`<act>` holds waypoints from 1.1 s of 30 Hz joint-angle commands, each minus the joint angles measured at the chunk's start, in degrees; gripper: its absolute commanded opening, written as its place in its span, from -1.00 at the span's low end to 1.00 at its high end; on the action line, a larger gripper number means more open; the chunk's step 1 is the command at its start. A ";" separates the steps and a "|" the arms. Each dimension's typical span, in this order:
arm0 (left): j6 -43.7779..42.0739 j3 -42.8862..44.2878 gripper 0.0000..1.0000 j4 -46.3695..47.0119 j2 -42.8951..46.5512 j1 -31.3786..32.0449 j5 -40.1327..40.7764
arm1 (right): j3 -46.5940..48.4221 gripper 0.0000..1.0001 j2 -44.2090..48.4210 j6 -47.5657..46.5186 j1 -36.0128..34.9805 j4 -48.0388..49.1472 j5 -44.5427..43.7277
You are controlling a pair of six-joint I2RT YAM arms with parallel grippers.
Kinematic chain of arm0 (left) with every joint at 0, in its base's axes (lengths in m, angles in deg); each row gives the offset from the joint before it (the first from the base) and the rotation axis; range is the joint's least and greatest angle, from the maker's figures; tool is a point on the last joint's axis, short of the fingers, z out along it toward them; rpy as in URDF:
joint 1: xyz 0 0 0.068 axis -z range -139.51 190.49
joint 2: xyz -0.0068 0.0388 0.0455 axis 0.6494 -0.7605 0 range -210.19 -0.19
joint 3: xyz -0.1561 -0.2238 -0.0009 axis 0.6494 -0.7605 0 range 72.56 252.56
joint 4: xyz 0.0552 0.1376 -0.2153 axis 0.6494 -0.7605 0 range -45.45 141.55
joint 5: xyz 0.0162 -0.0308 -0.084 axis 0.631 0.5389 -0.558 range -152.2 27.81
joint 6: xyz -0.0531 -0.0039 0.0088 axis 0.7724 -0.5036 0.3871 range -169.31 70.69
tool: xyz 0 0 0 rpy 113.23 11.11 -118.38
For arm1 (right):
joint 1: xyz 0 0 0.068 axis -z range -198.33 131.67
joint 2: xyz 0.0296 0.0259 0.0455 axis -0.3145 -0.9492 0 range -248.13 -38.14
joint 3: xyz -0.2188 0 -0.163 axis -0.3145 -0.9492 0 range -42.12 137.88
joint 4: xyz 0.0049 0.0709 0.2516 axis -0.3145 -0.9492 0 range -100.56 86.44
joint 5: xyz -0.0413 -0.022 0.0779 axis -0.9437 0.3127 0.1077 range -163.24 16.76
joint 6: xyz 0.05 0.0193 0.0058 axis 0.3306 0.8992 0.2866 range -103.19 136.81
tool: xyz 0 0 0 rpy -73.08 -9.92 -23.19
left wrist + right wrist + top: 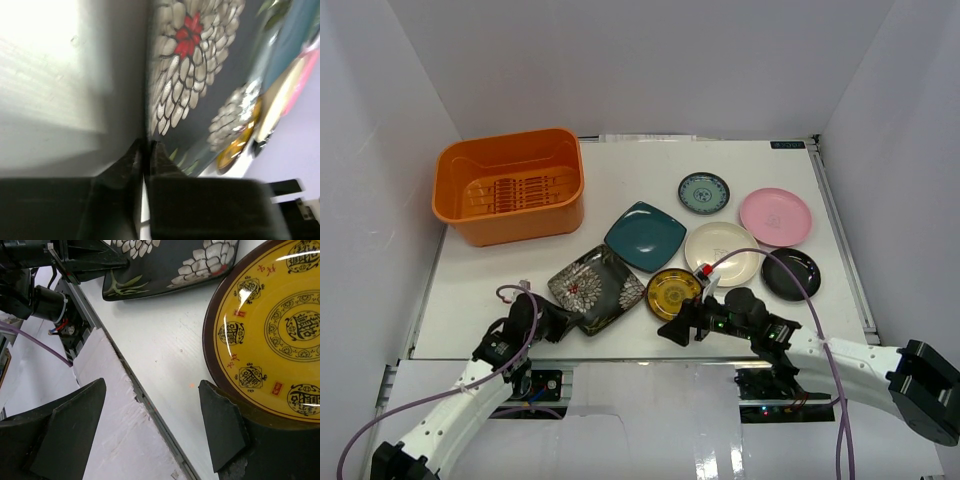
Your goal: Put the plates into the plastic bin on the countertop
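Plates are all lying out on the flat white countertop (620, 170), outside the orange plastic bin (520, 222), which is sitting far left with its slotted, ribbed bottom showing. In the top view, the glossy black floral square plate (597, 288) is lying nearest the left arm. The teal square plate (645, 236) is sitting at its far corner and the amber-yellow round plate (673, 294) just beside its right side. The cream plate (722, 253), black round plate (791, 274), pink plate (775, 216) and small teal patterned plate (704, 193) are spreading off to the right.

The left gripper (566, 320) is pinching the near-left rim of the black floral square plate. The left wrist view is showing this best: both dark fingers (162, 160) are pressing nearly together with the thin plate edge between them, white petals with a red centre right in front. From above that's hard to make out.

The right gripper (678, 326) is hovering low at the table's near edge, its wedge-shaped fingers (222, 430) spread wide and gripping nothing. One finger is sitting right at the amber-yellow round plate's dark brown rim. Its wrist view is also showing the printed characters on that shiny plate, which the top view is blurring.
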 commanded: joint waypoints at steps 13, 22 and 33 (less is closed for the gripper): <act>-13.95 17.48 -1.00 -4.38 8.15 0.15 4.73 | 8.66 0.84 10.07 1.46 -0.15 -19.84 -27.62; -23.36 41.55 -1.00 4.04 -4.99 0.15 2.00 | 11.21 -0.24 10.43 1.55 12.32 -22.58 -25.72; -32.52 62.31 -1.00 15.39 -39.89 -8.25 5.54 | 11.75 -0.47 11.83 -1.00 21.20 -29.69 -24.39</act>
